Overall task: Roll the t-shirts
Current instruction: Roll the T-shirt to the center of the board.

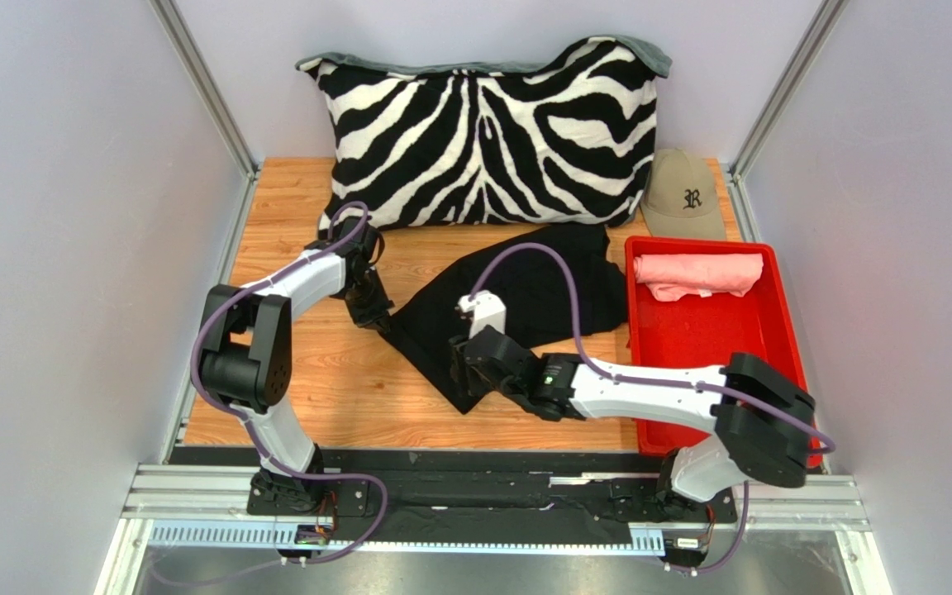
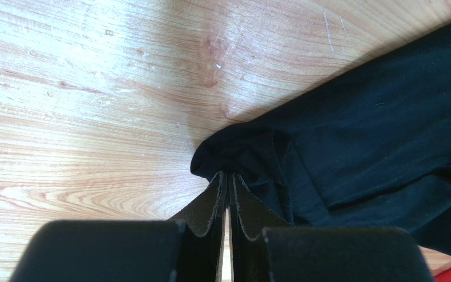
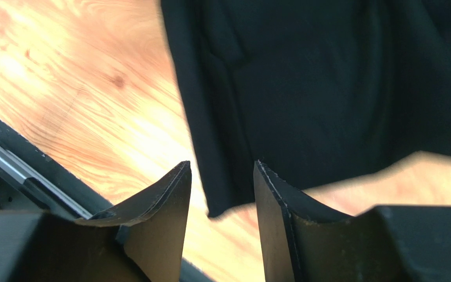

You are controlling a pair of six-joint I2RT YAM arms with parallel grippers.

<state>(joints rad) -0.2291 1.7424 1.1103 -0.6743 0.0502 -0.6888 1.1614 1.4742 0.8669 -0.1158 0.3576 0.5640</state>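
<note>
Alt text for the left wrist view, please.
The left gripper, jaws nearly closed, pinches a bunched corner of the black t-shirt on the wooden table. The rest of the shirt spreads to the right.

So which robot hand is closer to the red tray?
Right. The right gripper hangs open over the black shirt's near corner, left of the tray. The left gripper pinches the shirt's left corner, farther from the tray.
</note>
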